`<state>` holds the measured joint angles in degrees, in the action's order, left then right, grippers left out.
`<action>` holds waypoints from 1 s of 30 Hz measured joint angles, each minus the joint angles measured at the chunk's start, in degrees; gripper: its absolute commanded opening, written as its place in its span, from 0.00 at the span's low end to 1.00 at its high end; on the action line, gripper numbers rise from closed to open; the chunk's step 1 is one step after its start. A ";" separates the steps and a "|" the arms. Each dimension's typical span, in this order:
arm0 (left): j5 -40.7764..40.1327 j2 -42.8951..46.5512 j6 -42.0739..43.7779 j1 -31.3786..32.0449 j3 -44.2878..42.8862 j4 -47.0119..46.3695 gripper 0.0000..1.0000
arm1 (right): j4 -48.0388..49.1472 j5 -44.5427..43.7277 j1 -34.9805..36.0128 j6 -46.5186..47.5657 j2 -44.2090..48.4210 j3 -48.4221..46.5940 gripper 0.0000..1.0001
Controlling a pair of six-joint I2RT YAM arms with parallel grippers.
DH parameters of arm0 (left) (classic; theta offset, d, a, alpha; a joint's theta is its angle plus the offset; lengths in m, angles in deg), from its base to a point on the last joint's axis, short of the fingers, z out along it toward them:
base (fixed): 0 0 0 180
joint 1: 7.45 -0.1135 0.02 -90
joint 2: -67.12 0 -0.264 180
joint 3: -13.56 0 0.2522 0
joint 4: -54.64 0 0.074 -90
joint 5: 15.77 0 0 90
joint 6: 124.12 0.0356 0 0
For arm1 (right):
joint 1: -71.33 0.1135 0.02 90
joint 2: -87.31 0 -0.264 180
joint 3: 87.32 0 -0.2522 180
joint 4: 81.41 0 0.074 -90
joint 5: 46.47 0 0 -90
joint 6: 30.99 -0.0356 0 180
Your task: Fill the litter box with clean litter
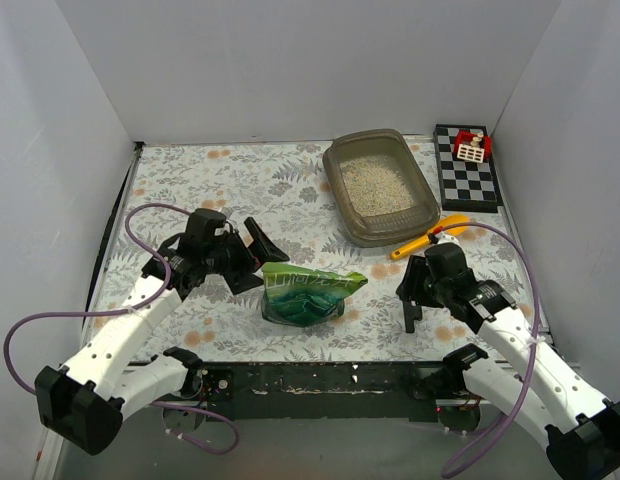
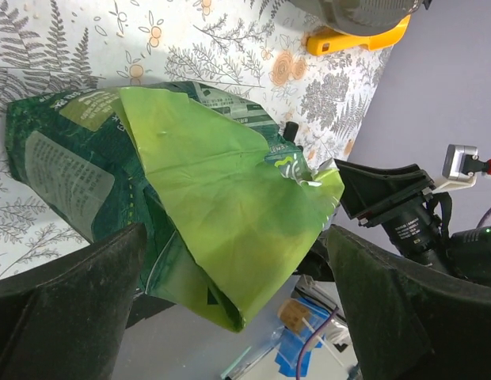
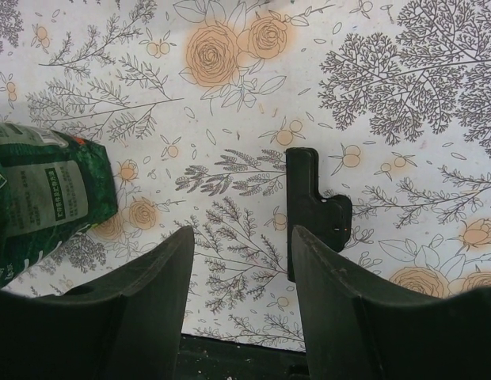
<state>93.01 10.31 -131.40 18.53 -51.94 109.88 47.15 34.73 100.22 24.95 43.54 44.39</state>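
The grey-brown litter box (image 1: pixel 424 212) stands at the back right, with pale beige clean litter (image 1: pixel 378 184) in it. A crinkled green foil bag (image 1: pixel 308 294) lies on the floral cloth at the front centre. My left gripper (image 1: pixel 258 262) is open just left of the bag, holding nothing. In the left wrist view the bag (image 2: pixel 214 198) fills the space ahead of the spread fingers (image 2: pixel 63 301). My right gripper (image 1: pixel 411 300) is open and empty, pointing down at the cloth right of the bag. The right wrist view shows the bag's end (image 3: pixel 47 198) at the left.
A yellow-orange scoop (image 1: pixel 430 238) lies by the box's near corner and shows in the left wrist view (image 2: pixel 356 38). A checkered board (image 1: pixel 466 172) with a red-and-white piece (image 1: pixel 472 147) is at the back right. A small flat black piece (image 3: pixel 313 210) lies under the right gripper. White walls enclose the table.
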 measured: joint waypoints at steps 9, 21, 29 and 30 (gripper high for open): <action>0.81 -0.74 -0.81 -0.04 1.60 -5.99 0.98 | -0.07 0.39 0.00 0.20 3.52 0.02 0.60; 3.30 -0.52 -0.55 -0.55 8.87 -19.26 0.29 | 0.09 1.73 0.00 1.03 4.09 1.55 0.59; 4.20 -1.79 1.16 -0.74 10.01 -25.00 0.00 | 0.28 2.60 0.00 1.57 4.09 1.55 0.59; 4.20 -1.75 1.64 -0.74 10.05 -25.51 0.00 | 0.48 3.02 0.00 1.88 4.11 1.55 0.60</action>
<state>97.21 8.56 -129.76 17.79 -41.89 84.37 47.63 37.75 100.22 26.83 47.65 45.95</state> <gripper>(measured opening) 0.023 0.595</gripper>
